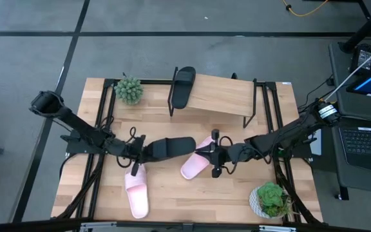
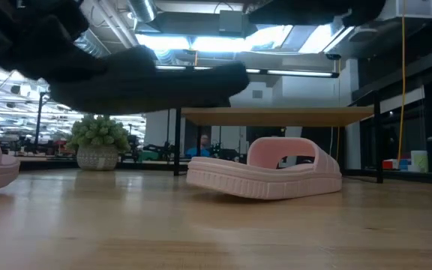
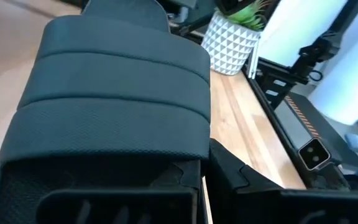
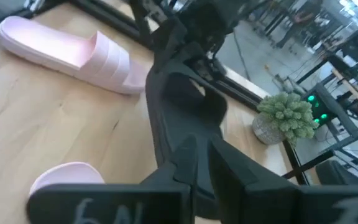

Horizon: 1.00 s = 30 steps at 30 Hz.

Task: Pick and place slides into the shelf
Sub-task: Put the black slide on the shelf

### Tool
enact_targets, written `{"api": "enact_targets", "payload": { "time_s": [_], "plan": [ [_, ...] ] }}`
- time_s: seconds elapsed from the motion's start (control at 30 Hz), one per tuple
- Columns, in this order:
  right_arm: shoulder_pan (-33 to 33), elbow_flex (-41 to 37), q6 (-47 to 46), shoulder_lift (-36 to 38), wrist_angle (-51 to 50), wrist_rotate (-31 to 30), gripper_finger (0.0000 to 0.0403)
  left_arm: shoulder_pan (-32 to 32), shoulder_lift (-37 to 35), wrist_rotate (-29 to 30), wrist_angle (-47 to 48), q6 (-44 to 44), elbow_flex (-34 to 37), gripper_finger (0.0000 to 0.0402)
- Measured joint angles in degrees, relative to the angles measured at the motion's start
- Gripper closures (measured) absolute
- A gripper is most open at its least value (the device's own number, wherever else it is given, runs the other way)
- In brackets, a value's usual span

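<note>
A black slide (image 1: 170, 147) hangs above the middle of the table, with my left gripper (image 1: 138, 150) shut on it. In the low view the black slide (image 2: 152, 79) floats well above the wood. One pink slide (image 1: 196, 162) lies sole-down at mid-table, just beside and below my right gripper (image 1: 214, 154), which is lifted off it. The pink slide (image 2: 265, 176) rests on the table with no gripper on it. A second pink slide (image 1: 136, 192) lies near the front left. Another black slide (image 1: 184, 85) sits on the left end of the shelf (image 1: 227, 95). My left gripper holds the black slide by its end toward the table's left (image 1: 149, 150), coming in about level from that side. The slide's strap (image 3: 114, 93) fills the wrist view and hides the exact place of contact. The slide is lifted clear, lying roughly level and pointing toward the table's right.
A small green plant (image 1: 129, 90) stands at the far left by the shelf's leg. A potted plant in a white pot (image 1: 270, 198) stands at the near right. The shelf's plank beside its black slide is bare wood.
</note>
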State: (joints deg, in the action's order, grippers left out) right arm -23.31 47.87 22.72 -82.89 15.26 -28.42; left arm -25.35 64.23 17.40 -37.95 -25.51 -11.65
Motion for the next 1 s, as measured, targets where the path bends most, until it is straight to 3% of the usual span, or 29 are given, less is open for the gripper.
{"api": "enact_targets", "payload": {
  "time_s": [0.13,0.37,0.67,1.0],
  "plan": [
    [0.0,5.2,0.3,0.0,-9.2,0.0,0.0351,4.2,0.0,-6.4,2.1,3.5,-2.8,0.0401],
    [1.4,8.7,5.8,0.0,-15.7,0.5,0.0349,9.4,0.0,-14.7,18.5,7.0,-11.7,0.0401],
    [4.1,8.7,14.8,0.0,-15.4,2.8,0.0349,12.4,0.3,-21.1,29.9,14.0,-21.8,0.0401],
    [4.5,8.7,19.4,0.0,-13.2,4.4,0.0349,18.4,7.0,-29.1,31.0,14.8,-26.0,0.0401]
  ]
}}
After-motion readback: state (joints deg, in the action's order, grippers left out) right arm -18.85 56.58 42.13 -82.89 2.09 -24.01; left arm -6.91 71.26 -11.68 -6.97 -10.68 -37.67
